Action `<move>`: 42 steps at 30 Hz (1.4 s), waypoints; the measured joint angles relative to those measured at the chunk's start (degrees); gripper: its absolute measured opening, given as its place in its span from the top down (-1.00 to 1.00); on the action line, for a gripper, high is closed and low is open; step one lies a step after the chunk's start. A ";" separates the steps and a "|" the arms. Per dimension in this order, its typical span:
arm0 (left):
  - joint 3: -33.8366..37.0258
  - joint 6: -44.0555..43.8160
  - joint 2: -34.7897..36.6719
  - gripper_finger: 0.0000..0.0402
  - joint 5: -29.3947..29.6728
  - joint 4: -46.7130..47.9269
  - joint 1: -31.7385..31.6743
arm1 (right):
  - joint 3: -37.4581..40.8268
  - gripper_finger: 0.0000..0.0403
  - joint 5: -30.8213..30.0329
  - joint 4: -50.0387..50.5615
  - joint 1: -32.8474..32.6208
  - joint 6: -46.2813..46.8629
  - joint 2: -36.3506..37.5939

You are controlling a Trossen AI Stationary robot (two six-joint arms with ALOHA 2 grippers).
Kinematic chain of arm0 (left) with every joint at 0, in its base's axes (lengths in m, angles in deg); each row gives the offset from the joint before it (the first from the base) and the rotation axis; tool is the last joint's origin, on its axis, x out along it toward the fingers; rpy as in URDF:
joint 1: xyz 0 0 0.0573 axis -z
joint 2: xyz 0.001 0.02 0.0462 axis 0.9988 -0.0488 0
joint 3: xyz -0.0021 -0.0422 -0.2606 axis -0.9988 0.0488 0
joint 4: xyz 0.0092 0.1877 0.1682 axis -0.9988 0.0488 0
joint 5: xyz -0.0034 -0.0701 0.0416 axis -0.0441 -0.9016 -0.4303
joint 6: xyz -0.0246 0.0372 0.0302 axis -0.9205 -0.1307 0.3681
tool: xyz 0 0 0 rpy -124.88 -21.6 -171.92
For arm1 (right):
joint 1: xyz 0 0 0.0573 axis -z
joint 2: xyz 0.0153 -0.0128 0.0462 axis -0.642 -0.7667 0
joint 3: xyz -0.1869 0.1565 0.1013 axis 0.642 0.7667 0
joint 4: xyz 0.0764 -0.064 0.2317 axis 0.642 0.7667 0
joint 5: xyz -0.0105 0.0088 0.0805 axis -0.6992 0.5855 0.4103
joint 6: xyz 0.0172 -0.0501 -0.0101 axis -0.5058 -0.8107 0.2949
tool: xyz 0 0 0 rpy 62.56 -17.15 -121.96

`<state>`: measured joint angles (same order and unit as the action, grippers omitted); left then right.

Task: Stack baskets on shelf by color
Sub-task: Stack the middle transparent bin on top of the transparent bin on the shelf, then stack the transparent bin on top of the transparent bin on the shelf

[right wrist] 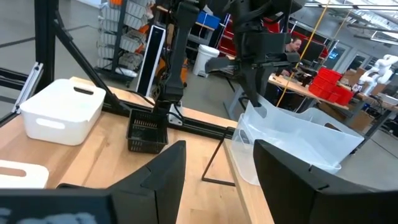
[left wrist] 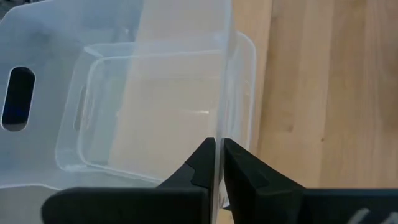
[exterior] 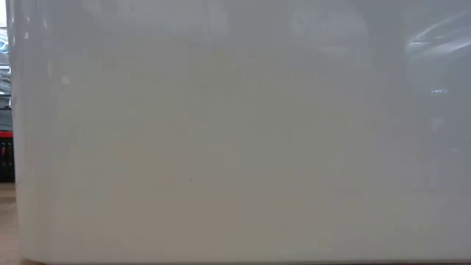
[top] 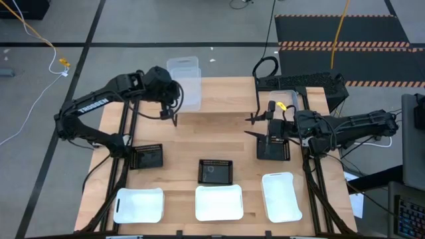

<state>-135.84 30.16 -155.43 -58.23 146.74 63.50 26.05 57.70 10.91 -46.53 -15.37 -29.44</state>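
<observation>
Clear baskets (top: 184,83) stand stacked at the left end of the wood-topped shelf (top: 226,96), along the table's far edge. My left gripper (top: 174,118) is shut on the top clear basket (left wrist: 124,74), which sits tilted over the one nested below it. My right gripper (top: 252,126) hangs open above the table, right of centre, beside a black basket (top: 273,147). Two more black baskets (top: 147,157) (top: 216,171) stand on the table's middle band. Three white baskets (top: 138,204) (top: 218,202) (top: 281,196) line the near edge. My left gripper pinches the top clear basket's side wall (left wrist: 217,127) at its rim, one finger inside the basket and one outside. The fingers (left wrist: 245,171) come from above, pointing down. The basket is tilted, its far part resting in the clear basket beneath.
A white basket's wall (exterior: 235,132) fills the low view. The shelf's thin black leg (right wrist: 214,158) stands on the table between my right gripper (right wrist: 217,168) and the clear baskets (right wrist: 292,140). Bare tabletop lies between the shelf and the black baskets. A person sits at a desk beyond the table.
</observation>
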 joint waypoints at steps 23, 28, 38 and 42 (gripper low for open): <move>0.00 -5.39 1.48 -0.09 13.77 -1.72 4.13 | -3.68 0.09 -11.40 20.64 7.71 3.35 -0.26; 0.00 -7.14 2.55 -0.28 11.93 -8.21 7.14 | -7.69 0.09 -11.98 30.44 10.95 6.79 -0.24; 0.00 -19.32 1.72 -0.20 11.74 -10.00 13.13 | -11.17 0.09 -9.27 53.30 20.04 14.38 -0.96; 0.06 -22.67 1.01 -0.12 13.18 -10.13 14.94 | -9.92 0.09 -1.99 59.90 24.94 18.29 -3.42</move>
<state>-135.78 7.50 -154.42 -45.05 136.61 78.44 16.12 55.71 70.81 -21.59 2.92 -32.86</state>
